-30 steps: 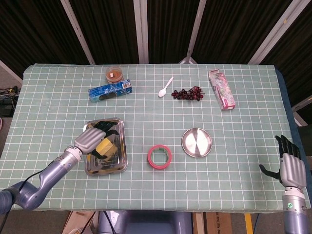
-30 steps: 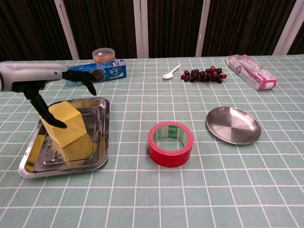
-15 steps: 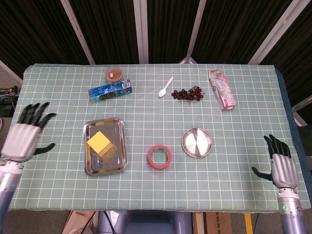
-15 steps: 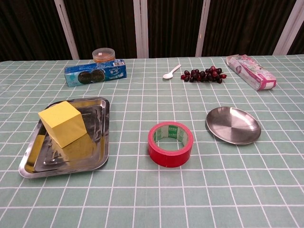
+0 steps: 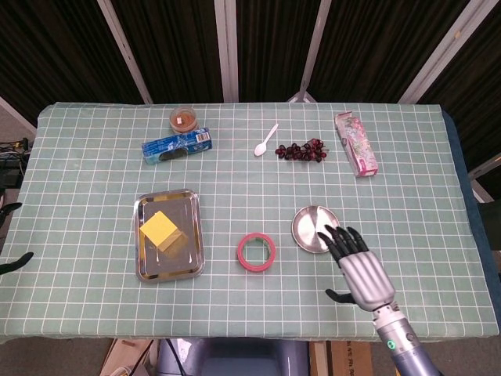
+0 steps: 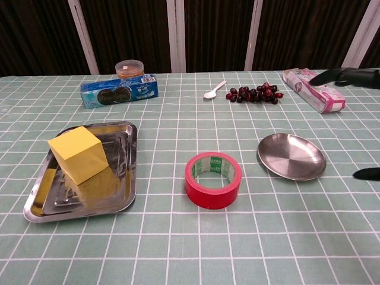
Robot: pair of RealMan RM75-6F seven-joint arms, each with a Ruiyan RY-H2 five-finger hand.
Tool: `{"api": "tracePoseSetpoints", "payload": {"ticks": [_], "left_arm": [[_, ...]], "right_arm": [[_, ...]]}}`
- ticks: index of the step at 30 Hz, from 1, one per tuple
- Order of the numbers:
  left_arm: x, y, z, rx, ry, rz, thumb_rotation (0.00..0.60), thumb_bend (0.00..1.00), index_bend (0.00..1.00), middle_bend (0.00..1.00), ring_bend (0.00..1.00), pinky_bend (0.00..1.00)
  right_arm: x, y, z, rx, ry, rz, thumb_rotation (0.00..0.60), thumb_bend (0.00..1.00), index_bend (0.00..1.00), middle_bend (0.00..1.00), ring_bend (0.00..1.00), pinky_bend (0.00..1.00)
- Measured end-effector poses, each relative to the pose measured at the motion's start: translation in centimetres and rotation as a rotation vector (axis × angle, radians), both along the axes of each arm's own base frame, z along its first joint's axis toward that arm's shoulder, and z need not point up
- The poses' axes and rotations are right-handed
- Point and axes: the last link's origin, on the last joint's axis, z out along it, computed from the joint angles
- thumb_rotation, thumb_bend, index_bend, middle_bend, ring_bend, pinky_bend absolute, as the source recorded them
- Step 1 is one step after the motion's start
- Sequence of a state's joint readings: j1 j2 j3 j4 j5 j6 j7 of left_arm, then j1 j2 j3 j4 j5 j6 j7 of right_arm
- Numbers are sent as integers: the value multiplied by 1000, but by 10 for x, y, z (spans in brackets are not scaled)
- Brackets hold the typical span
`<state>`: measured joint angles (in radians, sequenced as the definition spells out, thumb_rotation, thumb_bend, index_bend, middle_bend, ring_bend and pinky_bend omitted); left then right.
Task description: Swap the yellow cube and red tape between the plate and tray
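Fingers apart and holding nothing, the right hand (image 5: 358, 260) hangs over the table's (image 5: 94, 305) near right part, its tips reaching the near rim of the plate (image 5: 316, 229). From the chest view only dark fingertips show at the right edge, and the hand is well above the cloth. The left hand (image 5: 14, 263) is barely in view, a dark sliver at the table's left edge; it is spread.

Tape (image 5: 257, 251) lies flat on the bare cloth near the front edge, between tray (image 5: 139, 266) and plate, touching neither. The cube (image 5: 159, 229) sits in the tray, flat on one face against the tray floor. The plate is empty. Judging from this, half the swap is done: the cube has its place, and the tape, probably parked on the cloth to free a spot, still needs to go onto the plate. The right hand seems well placed for that.

Room is generous. Open cloth surrounds the tape on all sides, so fingers can come down around it, and the short path right to the plate has nothing in it.

Along the far edge, well apart from the work, lie a blue packet (image 5: 178, 146), a small jar (image 5: 183, 118), a spoon (image 5: 266, 140), grapes (image 5: 302, 150) and a pink packet (image 5: 355, 143).
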<state>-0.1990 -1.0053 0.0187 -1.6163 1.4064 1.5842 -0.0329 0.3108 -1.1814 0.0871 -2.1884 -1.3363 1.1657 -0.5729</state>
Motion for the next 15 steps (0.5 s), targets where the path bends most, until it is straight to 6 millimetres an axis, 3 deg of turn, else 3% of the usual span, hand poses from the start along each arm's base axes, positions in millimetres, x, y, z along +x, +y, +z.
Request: {"api": "tracePoseSetpoints", "payload": {"ticks": [15], "left_arm": [[-6, 4, -12, 13, 19, 18, 600, 8, 192, 28, 0, 6]], "right_arm": [[68, -22, -86, 276, 30, 56, 600, 128, 25, 0, 0, 0]]}}
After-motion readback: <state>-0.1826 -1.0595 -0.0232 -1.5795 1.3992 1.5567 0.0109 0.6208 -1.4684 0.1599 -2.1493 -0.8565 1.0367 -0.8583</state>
